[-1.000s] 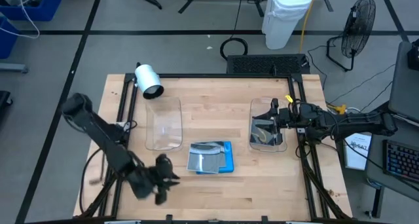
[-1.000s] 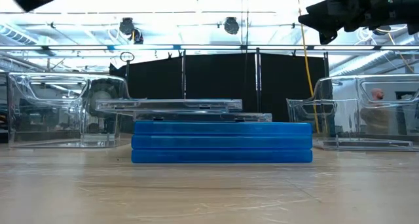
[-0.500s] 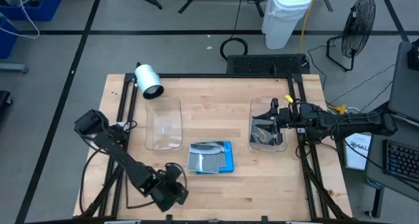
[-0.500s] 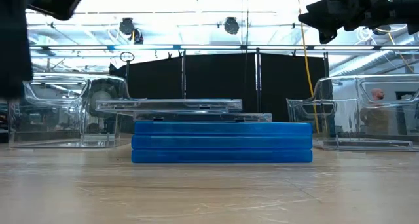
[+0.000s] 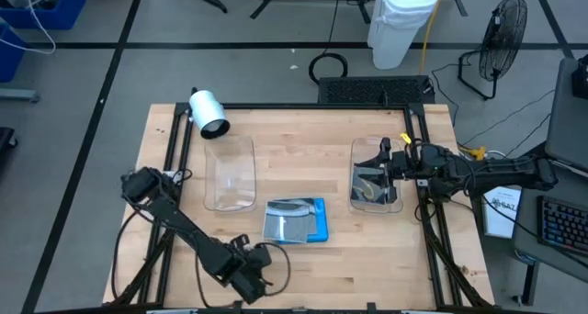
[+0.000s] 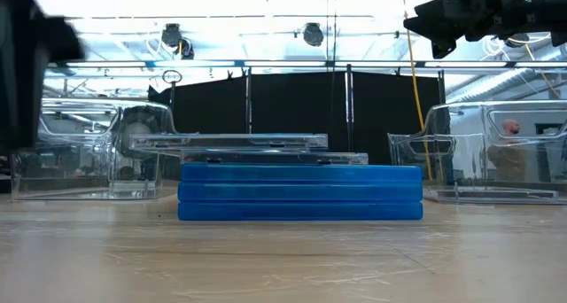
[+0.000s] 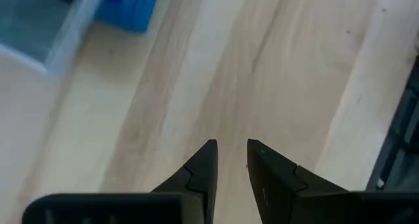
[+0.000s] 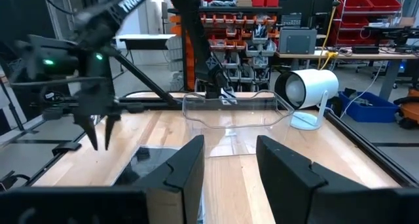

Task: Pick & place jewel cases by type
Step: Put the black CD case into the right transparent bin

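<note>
Left gripper (image 5: 260,270), fingers slightly apart and empty, lower centre, must next reach the stacked jewel cases (image 5: 296,220)

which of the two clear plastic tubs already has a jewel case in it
The clear plastic tub under the right gripper holds a dark grey case; the other clear tub shows only bare bottom.

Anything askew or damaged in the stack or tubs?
Mild skew only. The clear jewel cases atop the blue jewel cases sit shifted toward the left tub, overhanging the blue edge. One case lies in the right tub, under the right gripper. No damage or spill visible.
</note>
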`<state>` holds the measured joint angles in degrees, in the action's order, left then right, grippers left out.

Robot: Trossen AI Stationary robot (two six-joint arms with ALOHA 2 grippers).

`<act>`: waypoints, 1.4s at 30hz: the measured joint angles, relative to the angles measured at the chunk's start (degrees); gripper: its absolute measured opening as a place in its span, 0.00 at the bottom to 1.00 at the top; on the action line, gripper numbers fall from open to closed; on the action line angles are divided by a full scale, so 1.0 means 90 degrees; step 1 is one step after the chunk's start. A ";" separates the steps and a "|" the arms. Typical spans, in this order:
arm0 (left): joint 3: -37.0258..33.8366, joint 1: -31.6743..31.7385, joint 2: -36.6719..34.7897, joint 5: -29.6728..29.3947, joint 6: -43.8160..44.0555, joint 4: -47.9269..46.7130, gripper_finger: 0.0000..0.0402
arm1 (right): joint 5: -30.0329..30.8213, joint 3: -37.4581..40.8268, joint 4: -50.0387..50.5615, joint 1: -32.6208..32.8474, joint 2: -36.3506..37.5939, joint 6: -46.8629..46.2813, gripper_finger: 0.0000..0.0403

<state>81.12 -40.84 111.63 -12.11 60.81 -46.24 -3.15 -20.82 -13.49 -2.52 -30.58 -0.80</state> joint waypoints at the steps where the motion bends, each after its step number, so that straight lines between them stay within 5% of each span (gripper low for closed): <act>1: 0.0410 0.0025 0.0159 -0.0069 -0.0126 -0.0548 0.22 | 0.0004 0.0000 -0.0004 0.0001 -0.0012 0.0000 0.32; 6: 0.2260 0.0034 0.1059 -0.0995 -0.0882 -0.3330 0.22 | 0.0010 -0.0002 0.0002 0.0002 -0.0047 -0.0024 0.32; 10: 0.2578 0.0031 0.1612 -0.1173 -0.0961 -0.4879 0.22 | 0.0011 -0.0002 0.0003 0.0002 -0.0064 -0.0027 0.32; 16: 0.1851 0.0065 0.1740 -0.1072 -0.1658 -0.4272 0.22 | 0.0011 -0.0002 0.0001 0.0002 -0.0067 -0.0029 0.32; 20: 0.1766 0.0021 0.1737 -0.1598 -0.1621 -0.4370 0.21 | 0.0013 -0.0002 0.0001 0.0000 -0.0069 -0.0096 0.32; 30: 0.1973 -0.0228 0.1734 -0.1156 -0.1369 -0.4518 0.02 | 0.0013 -0.0002 0.0001 0.0002 -0.0067 -0.0121 0.32; 38: 0.3254 -0.0221 0.1722 -0.2841 -0.1750 -0.4842 0.01 | 0.0057 -0.0002 0.0000 0.0001 -0.0067 -0.0124 0.32; 42: 0.3379 -0.0045 0.1722 -0.2889 -0.2572 -0.4342 0.05 | 0.0064 -0.0002 -0.0002 0.0000 -0.0068 -0.0171 0.32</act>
<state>111.54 -41.25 127.13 -38.11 37.66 -85.31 -2.57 -20.84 -13.51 -2.52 -31.19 -2.34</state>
